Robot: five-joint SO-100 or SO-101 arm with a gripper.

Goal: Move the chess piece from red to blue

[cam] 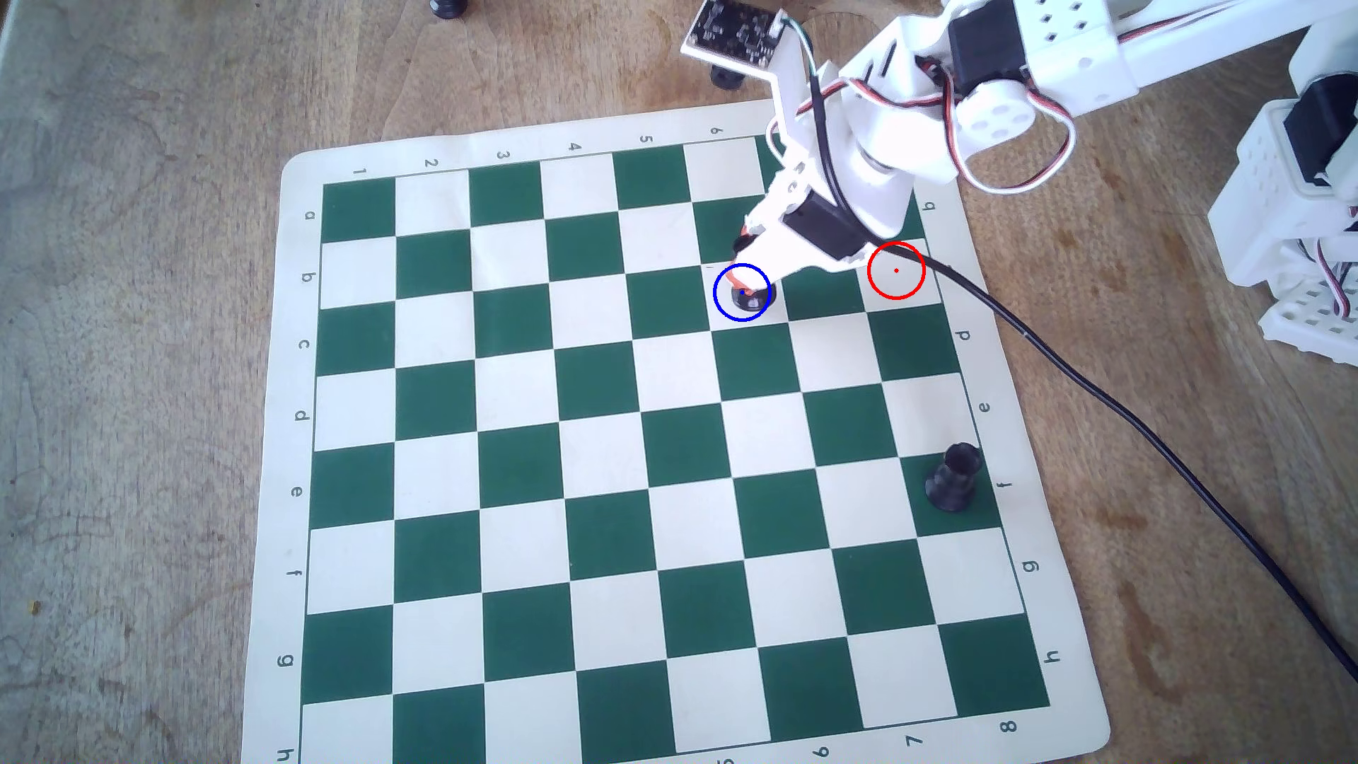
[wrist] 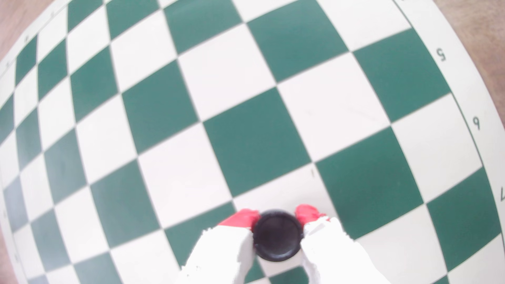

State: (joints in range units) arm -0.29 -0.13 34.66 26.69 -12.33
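Note:
The small black chess piece (cam: pixel 753 297) sits inside the blue ring (cam: pixel 715 294) on a white square near the board's upper right in the overhead view. My gripper (cam: pixel 742 283), white with red-tipped fingers, reaches down over it. In the wrist view the gripper (wrist: pixel 277 218) is shut on the chess piece (wrist: pixel 277 239), which shows as a round black disc pinched between the two red fingertips (wrist: pixel 244 218). I cannot tell whether the piece touches the board. The red ring (cam: pixel 896 270) lies two squares to the right, with nothing in it.
A stouter black piece with a notched top (cam: pixel 953 476) stands on a green square at the board's right side. A black cable (cam: pixel 1102 397) runs diagonally across the board's right edge. Two dark pieces (cam: pixel 726 76) stand off the board at the top. The arm's base (cam: pixel 1301 220) is at the right.

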